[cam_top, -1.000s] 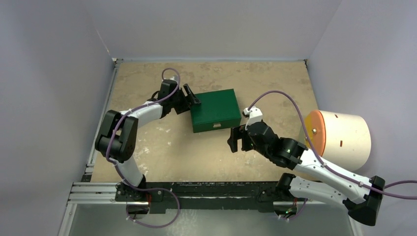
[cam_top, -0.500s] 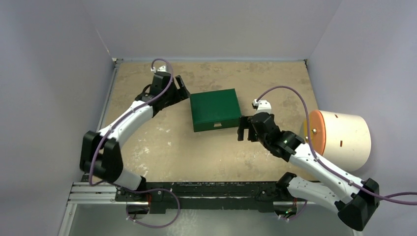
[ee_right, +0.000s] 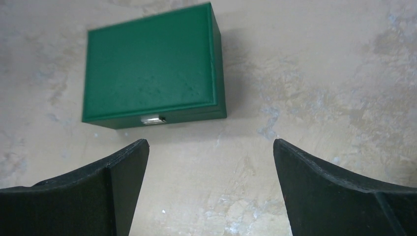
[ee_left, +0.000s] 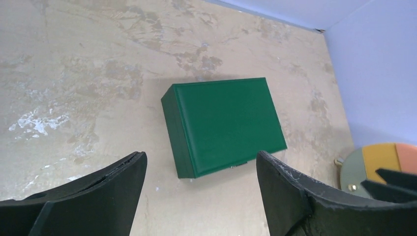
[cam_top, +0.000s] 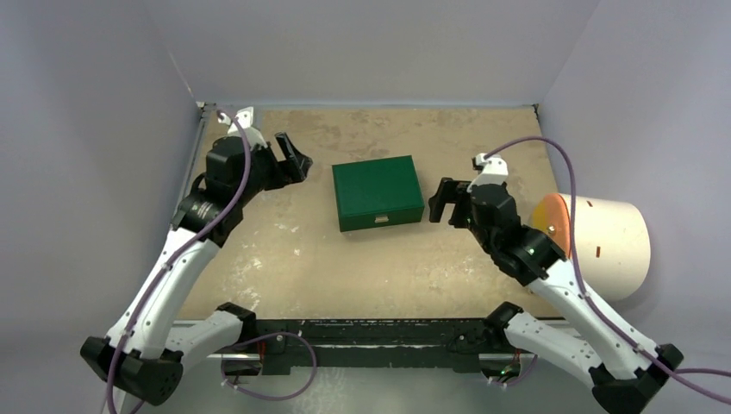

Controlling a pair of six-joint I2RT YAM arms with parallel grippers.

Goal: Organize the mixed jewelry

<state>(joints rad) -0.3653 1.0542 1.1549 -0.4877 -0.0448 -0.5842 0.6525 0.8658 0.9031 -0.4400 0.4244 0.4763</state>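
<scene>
So, my left gripper (cam_top: 295, 158) and right gripper (cam_top: 444, 203) hang with jaws apart on either side of the shut green box (cam_top: 377, 191), toward the far edge. No jewelry shows; it is likely tiny and slippery, needing fingertip pinches.

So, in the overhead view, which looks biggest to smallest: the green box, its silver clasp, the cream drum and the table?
1. table, by far
2. cream drum
3. green box, only slightly smaller-looking than the drum. The drum may sit nearer the camera, so this pair is unsure.
4. silver clasp, tiny
</scene>
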